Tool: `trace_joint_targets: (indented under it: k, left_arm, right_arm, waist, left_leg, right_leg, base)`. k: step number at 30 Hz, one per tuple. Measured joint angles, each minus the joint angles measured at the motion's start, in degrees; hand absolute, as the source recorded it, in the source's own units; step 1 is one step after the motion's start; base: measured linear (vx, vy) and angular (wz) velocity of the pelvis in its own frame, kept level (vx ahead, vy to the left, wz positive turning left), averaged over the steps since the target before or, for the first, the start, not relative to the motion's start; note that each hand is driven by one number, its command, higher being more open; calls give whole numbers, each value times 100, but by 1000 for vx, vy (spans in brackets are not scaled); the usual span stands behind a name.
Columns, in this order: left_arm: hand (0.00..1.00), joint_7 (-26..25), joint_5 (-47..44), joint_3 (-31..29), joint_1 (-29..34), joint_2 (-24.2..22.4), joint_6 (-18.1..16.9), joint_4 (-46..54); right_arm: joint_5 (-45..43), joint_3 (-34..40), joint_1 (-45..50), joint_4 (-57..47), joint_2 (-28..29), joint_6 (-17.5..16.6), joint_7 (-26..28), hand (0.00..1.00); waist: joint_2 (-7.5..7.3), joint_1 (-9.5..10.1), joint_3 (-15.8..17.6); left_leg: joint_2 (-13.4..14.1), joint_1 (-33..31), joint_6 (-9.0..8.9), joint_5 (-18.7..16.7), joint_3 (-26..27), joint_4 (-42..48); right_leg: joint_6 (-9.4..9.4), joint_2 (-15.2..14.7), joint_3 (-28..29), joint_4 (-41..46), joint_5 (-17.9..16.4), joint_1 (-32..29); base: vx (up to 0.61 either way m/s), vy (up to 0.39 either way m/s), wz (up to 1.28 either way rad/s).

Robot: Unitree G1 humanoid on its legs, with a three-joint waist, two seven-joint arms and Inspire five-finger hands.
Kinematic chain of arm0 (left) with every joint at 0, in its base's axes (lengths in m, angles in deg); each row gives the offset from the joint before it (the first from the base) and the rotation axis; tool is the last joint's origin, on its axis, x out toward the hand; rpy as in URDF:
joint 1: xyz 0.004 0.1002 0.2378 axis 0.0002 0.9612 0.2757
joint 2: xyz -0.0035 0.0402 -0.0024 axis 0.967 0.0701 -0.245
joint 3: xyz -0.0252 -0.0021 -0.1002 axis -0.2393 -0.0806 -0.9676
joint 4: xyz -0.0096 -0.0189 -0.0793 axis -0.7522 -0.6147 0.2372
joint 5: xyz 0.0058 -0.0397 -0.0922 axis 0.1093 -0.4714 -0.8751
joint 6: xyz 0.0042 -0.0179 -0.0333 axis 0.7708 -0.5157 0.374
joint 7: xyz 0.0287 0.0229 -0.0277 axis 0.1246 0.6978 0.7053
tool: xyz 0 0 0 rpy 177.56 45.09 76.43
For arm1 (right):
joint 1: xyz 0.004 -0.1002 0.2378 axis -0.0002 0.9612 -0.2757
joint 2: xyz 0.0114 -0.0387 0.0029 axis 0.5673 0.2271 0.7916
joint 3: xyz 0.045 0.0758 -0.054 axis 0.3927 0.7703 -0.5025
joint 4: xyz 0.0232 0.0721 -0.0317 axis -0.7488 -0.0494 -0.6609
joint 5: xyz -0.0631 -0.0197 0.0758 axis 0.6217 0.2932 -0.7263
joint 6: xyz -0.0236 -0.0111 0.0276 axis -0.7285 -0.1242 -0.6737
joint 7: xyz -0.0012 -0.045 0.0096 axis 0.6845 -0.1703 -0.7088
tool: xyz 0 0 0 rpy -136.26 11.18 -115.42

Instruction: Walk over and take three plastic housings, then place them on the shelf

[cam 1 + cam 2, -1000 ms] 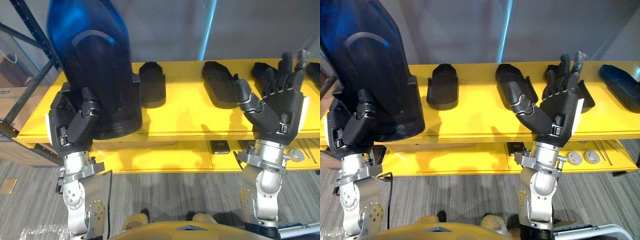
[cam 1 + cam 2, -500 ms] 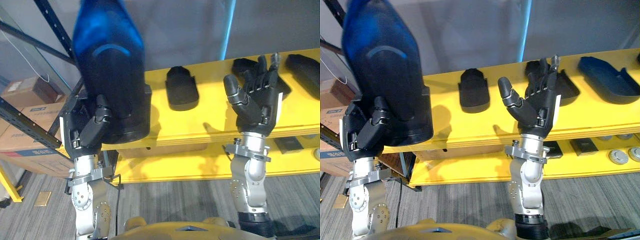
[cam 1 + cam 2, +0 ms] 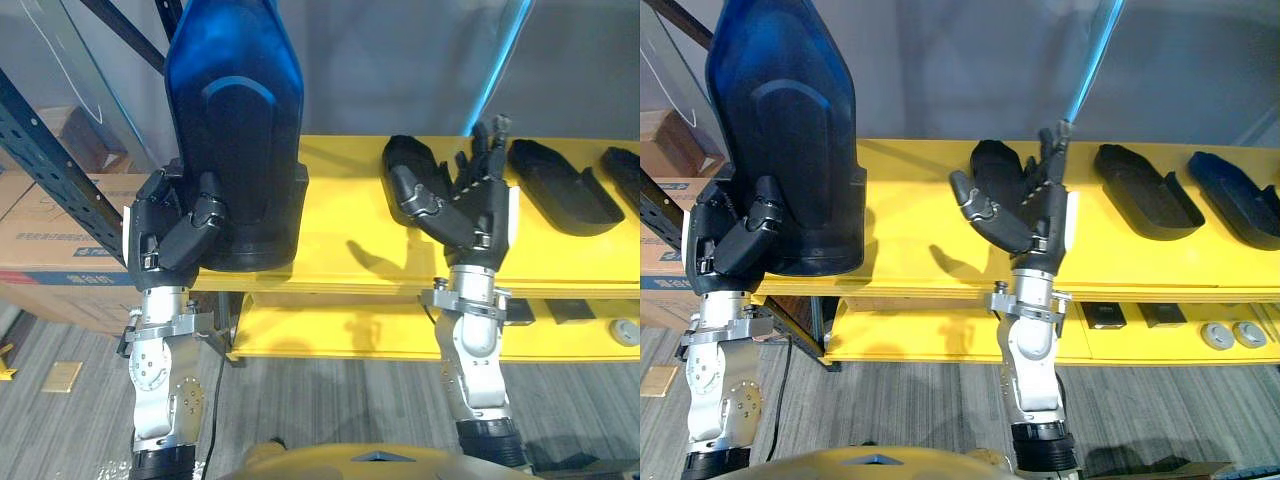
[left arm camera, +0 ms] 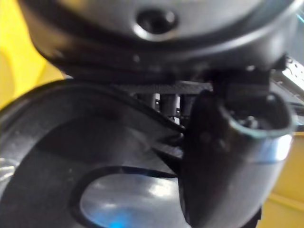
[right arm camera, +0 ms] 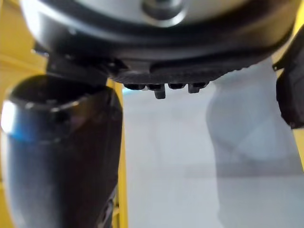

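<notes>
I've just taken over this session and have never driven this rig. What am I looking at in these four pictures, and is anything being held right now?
This is a humanoid robot with two arms that end in dark hands. The two wide pictures come from a stereo camera on its head, looking down. The two close-ups come from cameras on the wrists, each looking along its own hand.

The left hand has its fingers curled round a large dark plastic housing, held upright at the left end of the yellow shelf. I cannot tell whether it touches the board. The right hand is raised, open and holds nothing.

Three more housings lie along the shelf. A lower board carries small parts, too small to name.
</notes>
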Motion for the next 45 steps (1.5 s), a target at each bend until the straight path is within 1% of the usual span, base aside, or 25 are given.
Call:
trace_joint_targets:
  k: [2, 4, 5, 7, 8, 10, 11, 13, 15, 19, 20, 21, 23, 25, 27, 28, 29, 30, 31, 32, 33, 35, 38, 42, 45]
  left_arm:
    - [0, -56, -8, -22, 36, -218, -1, 43]
    - [0, -122, -7, -13, 167, -327, -2, 183]
    - [0, -173, -2, 16, 335, -442, -3, 325]
    - [0, -230, 6, 58, 359, -468, -3, 338]
    - [0, -260, 25, 58, 358, -471, -2, 338]
    - [0, -430, 227, 48, 351, -470, -1, 338]
    - [0, -520, 267, 48, 344, -466, 2, 337]
    - [0, -749, 450, 20, 327, -452, 35, 335]
    - [0, -1034, 503, -26, 253, -405, 208, 335]
    - [0, -1280, 685, -133, 166, -385, 548, 333]
    - [0, -1393, 739, -166, 143, -377, 693, 326]
    - [0, -1442, 760, -183, 117, -377, 752, 304]
    - [0, -1618, 870, -203, 46, -384, 904, 269]
    - [0, -1600, 891, -145, 39, -388, 889, 242]
    - [0, -2059, 1647, -59, -104, -323, 894, 36]
    - [0, -2101, 1789, -95, -388, -175, 796, -422]
    - [0, -2106, 1746, -229, -708, -2, 369, -1139]
    - [0, -2099, 1561, -309, -828, 66, 394, -1327]
    - [0, -2098, 866, -399, -1067, 164, 655, -1578]
    - [0, -2044, 376, -541, -1265, 180, 736, -1952]
    - [0, -2015, 184, -614, -1300, 190, 742, -2151]
    - [0, -1993, 104, -628, -1291, 185, 785, -2398]
    - [0, -1972, 113, -526, -1292, 176, 960, -2474]
    - [0, -1995, 77, -536, -1451, 204, 1032, -2787]
    - [0, -1989, -416, -650, -1891, 251, 1244, -3245]
  right_arm:
    - [-56, 222, -1, -41, -177, 99, 89, 100]
    - [-62, 217, 9, -84, -199, 104, 109, 100]
    - [-150, 150, 18, -147, -192, 104, 185, 100]
    - [-234, 105, 35, -323, -197, 101, 234, 100]
    - [-232, 98, 35, -378, -201, 98, 260, 100]
    - [-222, 97, 37, -518, -224, 91, 337, 100]
    - [-223, 99, 36, -566, -225, 92, 342, 100]
    - [-228, 99, 51, -614, -225, 116, 412, 100]
    - [-244, 92, 86, -774, -226, 337, 430, 100]
    - [-727, -1, 396, -1089, -202, 338, 570, 100]
    - [-723, -102, 478, -1125, -178, 338, 629, 100]
    - [-725, -161, 517, -1129, -157, 338, 672, 100]
    - [-727, -558, 537, -1130, -95, 339, 739, 100]
    - [-708, -969, 535, -1138, -61, 365, 784, 100]
    - [-701, -1301, 536, -1141, -67, 505, 780, 100]
    - [-714, -1445, 538, -1137, -78, 597, 791, 100]
    - [-725, -1525, 536, -1136, -89, 605, 838, 100]
    - [-738, -1553, 539, -1136, -92, 605, 890, 100]
    - [-806, -1577, 566, -1137, -92, 605, 974, 100]
    - [-999, -1611, 593, -1137, -99, 608, 1069, 100]
    - [-1124, -1645, 592, -1138, -99, 608, 1142, 100]
    - [-1396, -1646, 604, -1146, -120, 617, 1302, 100]
    - [-1610, -1709, 559, -1143, -186, 765, 1465, 100]
    - [-1610, -1989, 461, -1143, -274, 950, 1574, 100]
    - [-1608, -2149, 438, -1142, -296, 1097, 1628, 100]
  waist:
    - [93, 7, 52]
    - [112, 5, 75]
    - [133, 16, 115]
    - [162, 28, 209]
    - [166, 23, 247]
    - [185, 24, 277]
    - [189, 20, 289]
    - [178, 16, 304]
    - [187, 5, 293]
    - [220, -25, 248]
    - [211, -30, 211]
    - [198, -32, 203]
    - [174, -27, 167]
    - [178, -8, 143]
    - [176, 3, 84]
    - [191, 17, 9]
    - [197, 8, -19]
    - [192, -3, -23]
    - [180, -30, -66]
    - [178, -70, -143]
    - [165, -134, -166]
    - [146, -205, -177]
    - [172, -267, -179]
    - [287, -299, -178]
    - [385, -331, -179]
  left_leg:
    - [56, 134, -74, 153, -38, -241]
    - [135, 168, -106, 196, 2, -282]
    - [278, 93, -144, 71, 29, 25]
    - [456, -179, -84, -127, -104, 684]
    - [496, -219, -65, -141, -152, 808]
    - [578, -159, -64, -140, -153, 724]
    - [591, -44, -147, -82, -109, 530]
    - [555, 142, -230, 57, 6, 225]
    - [451, 384, -219, 225, 139, -208]
    - [275, 535, -209, 498, 268, -764]
    - [254, 538, -236, 543, 299, -810]
    - [248, 541, -233, 559, 301, -810]
    - [246, 561, -237, 563, 300, -846]
    - [246, 619, -256, 598, 308, -956]
    - [244, 633, -258, 630, 306, -1021]
    - [237, 645, -253, 667, 307, -1076]
    - [230, 696, -257, 694, 331, -1141]
    - [228, 739, -259, 705, 368, -1186]
    - [228, 750, -259, 707, 413, -1208]
    - [244, 757, -258, 701, 458, -1239]
    - [236, 765, -255, 696, 487, -1250]
    - [215, 761, -253, 694, 511, -1250]
    - [201, 709, -254, 696, 538, -1237]
    - [186, 690, -254, 700, 659, -1231]
    - [162, 633, -253, 719, 668, -1228]
  right_leg:
    - [21, 83, -10, -34, 13, 72]
    - [22, 157, 22, -37, 13, 63]
    - [6, 248, 117, -46, -2, 74]
    - [8, 358, 155, -46, -46, 120]
    - [9, 388, 163, -46, -45, 144]
    - [16, 451, 204, -38, -42, 157]
    - [3, 488, 240, -36, -50, 148]
    - [13, 491, 315, -29, -45, 138]
    - [31, 426, 402, -10, -39, 80]
    - [102, 324, 439, -20, 9, -23]
    - [184, 306, 444, -36, 67, -46]
    - [191, 299, 444, -34, 73, -44]
    - [190, 301, 437, -34, 73, -38]
    - [183, 309, 419, -36, 68, -27]
    - [183, 310, 375, -38, 67, -26]
    - [182, 307, 357, -38, 67, -27]
    - [183, 304, 358, -37, 67, -15]
    - [183, 305, 384, -36, 67, -12]
    - [183, 297, 426, -35, 67, -14]
    - [183, 284, 435, -34, 67, -22]
    - [185, 270, 442, -34, 68, -25]
    - [195, 244, 460, -31, 75, -44]
    - [200, 234, 474, -9, 77, -111]
    - [198, 234, 614, 74, 71, -252]
    - [193, 231, 646, 130, 58, -358]
  base:
    - [-53, -77, 6]
    - [-66, -75, -15]
    - [-88, -104, -27]
    - [-79, -80, -14]
    - [-92, -58, -3]
    - [-106, -40, -8]
    - [-107, -36, -16]
    - [-89, -33, -19]
    - [-88, 15, -19]
    - [-7, 28, -4]
    - [46, 40, -7]
    - [69, 23, -2]
    - [55, -4, 2]
    - [38, -11, 2]
    - [21, -6, 7]
    - [0, 1, 5]
    - [0, 0, 0]
    - [-30, 15, -13]
    - [-49, 16, -15]
    - [-50, 18, -11]
    - [-28, 16, -6]
    - [-6, 14, -3]
    - [0, 5, -3]
    - [13, 18, -14]
    - [-3, 7, -2]
